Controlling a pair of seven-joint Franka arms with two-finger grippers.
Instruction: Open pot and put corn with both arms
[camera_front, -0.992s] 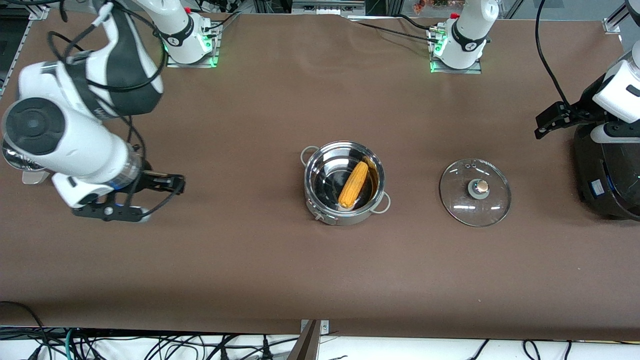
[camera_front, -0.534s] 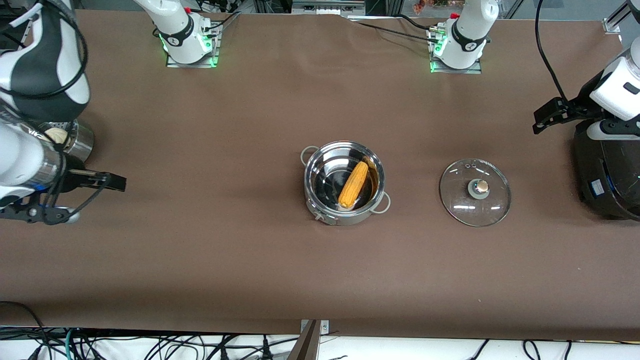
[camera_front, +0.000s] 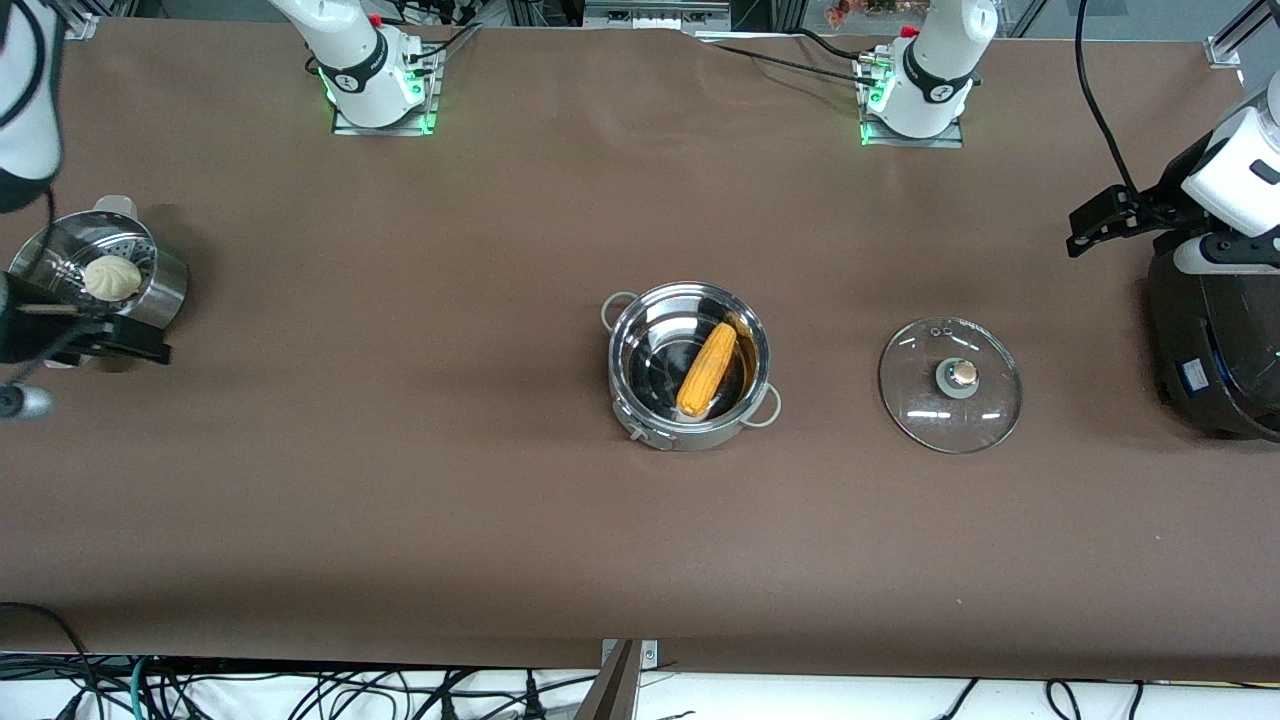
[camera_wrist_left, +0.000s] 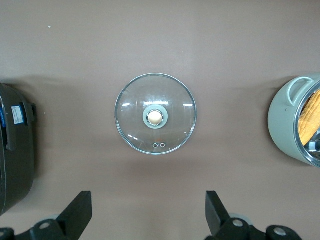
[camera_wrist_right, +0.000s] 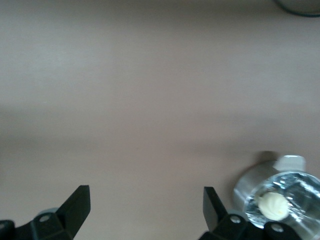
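Corn (camera_front: 707, 369) is lying inside the pot (camera_front: 688, 365) at the middle of the brown surface (camera_front: 500, 500), its long axis running on a slant: one tip is resting low against the wall nearer the front camera, and the other tip is leaning up toward the rim farther from that camera, on the side facing the left arm's end. The pot is standing uncovered, and its glass lid (camera_front: 950, 384) is lying flat on the surface just beside it toward the left arm's end, knob up. Both grippers are keeping well apart from the corn. The left gripper (camera_wrist_left: 149, 215) is hovering with its fingers (camera_wrist_left: 80, 210) spread wide and holding nothing, near the lid and beside a black appliance (camera_front: 1210, 350). The right gripper (camera_wrist_right: 145, 212) is hanging at the right arm's end, fingers (camera_wrist_right: 77, 205) likewise apart and empty, next to a perforated steamer pot (camera_front: 100, 275) carrying a white bun (camera_front: 110, 277).
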